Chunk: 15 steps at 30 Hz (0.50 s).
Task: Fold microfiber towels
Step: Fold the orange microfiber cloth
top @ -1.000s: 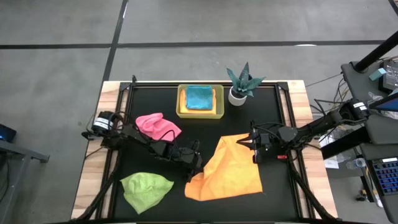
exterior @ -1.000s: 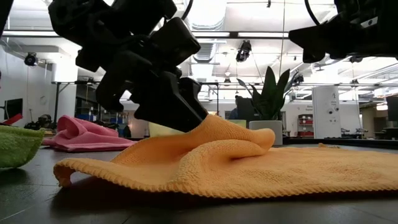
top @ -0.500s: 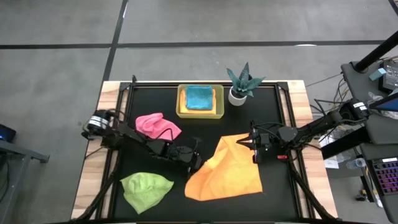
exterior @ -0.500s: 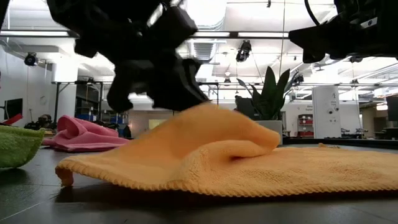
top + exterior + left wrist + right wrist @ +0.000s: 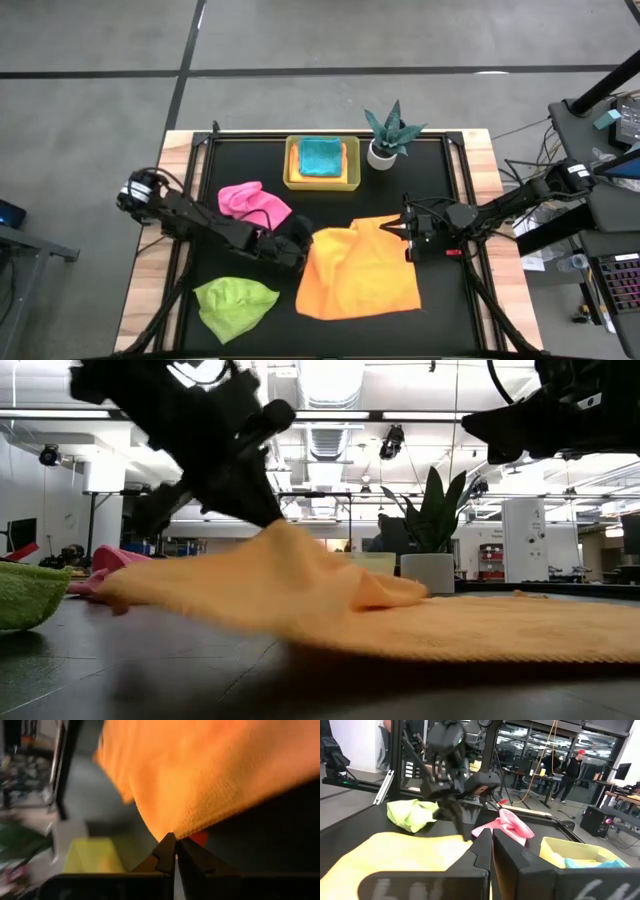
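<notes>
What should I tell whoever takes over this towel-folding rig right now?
Left gripper: shut on the orange towel, lifting its left edge.
Right gripper: shut, holding nothing, above the towel's far right corner.
Turquoise towel lies folded in the yellow tray.
Pink towel and green towel lie crumpled on the mat.
Done: at least two towels.
Left: finish the orange fold, then pink and green.
</notes>
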Each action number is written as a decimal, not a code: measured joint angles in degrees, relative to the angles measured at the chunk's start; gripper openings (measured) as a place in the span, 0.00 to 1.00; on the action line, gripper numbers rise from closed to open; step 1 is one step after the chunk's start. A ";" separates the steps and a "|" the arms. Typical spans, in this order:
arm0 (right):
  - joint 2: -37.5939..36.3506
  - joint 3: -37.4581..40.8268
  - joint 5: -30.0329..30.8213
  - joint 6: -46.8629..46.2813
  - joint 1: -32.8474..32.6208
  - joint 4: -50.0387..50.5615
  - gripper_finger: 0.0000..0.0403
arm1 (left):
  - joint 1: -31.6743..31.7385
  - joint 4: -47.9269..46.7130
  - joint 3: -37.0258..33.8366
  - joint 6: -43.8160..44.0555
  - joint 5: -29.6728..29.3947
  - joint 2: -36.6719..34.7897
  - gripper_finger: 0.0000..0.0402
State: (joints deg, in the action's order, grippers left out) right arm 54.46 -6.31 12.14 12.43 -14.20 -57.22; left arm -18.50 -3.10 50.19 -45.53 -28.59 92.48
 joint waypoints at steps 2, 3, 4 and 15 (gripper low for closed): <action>0.04 0.00 0.00 0.00 0.00 -0.06 0.02 | -0.32 -1.67 -0.02 -0.44 -3.98 0.48 0.00; 0.04 0.00 0.00 -0.04 0.00 -0.06 0.02 | -0.32 -1.93 -0.02 -0.46 -4.36 0.76 0.00; 0.05 0.00 0.00 -0.24 0.00 -0.06 0.02 | -0.31 -1.71 -0.02 -0.42 -4.18 0.95 0.00; 0.06 0.00 0.03 -0.42 0.00 -0.08 0.02 | -2.45 18.69 0.90 0.04 12.30 10.43 0.00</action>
State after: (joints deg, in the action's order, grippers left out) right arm 54.52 -6.31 12.17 12.01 -14.20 -57.30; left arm -20.95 15.59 51.09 -45.50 -16.29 102.91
